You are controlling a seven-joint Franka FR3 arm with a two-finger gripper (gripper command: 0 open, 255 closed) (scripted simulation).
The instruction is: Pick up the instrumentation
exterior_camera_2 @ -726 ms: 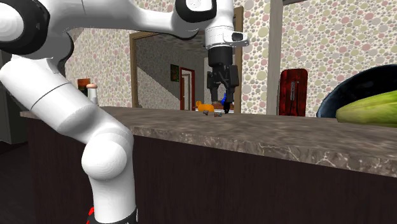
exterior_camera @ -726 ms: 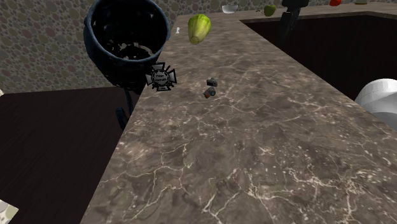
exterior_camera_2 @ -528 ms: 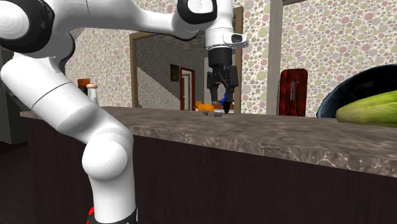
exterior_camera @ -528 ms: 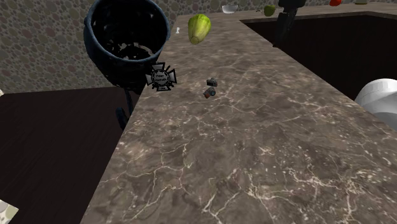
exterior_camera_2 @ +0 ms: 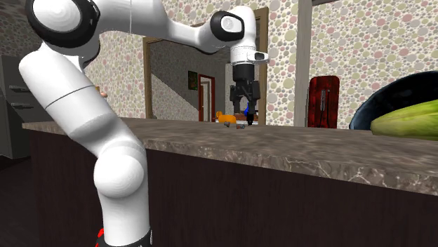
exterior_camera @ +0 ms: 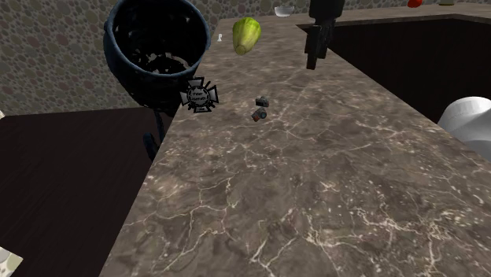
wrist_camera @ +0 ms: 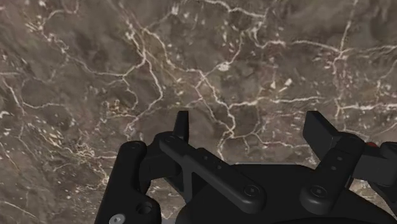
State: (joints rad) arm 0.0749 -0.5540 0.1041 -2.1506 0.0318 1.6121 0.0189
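One small, probably light, rigid instrumentation point(exterior_camera: 261, 108) is lying on the desk point(exterior_camera: 338, 189); pincer point(wrist_camera: 250, 129) is hovering spread apart; grasp its midsection.

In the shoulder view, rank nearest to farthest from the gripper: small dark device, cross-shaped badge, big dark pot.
1. Small dark device, on the counter, closest to the gripper.
2. Cross-shaped badge, at the counter's edge.
3. Big dark pot, beyond that edge.

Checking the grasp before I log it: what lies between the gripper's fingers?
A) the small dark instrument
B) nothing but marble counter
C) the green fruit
B: in the wrist view the open gripper frames only counter; the instrument lies apart from it in the shoulder view.
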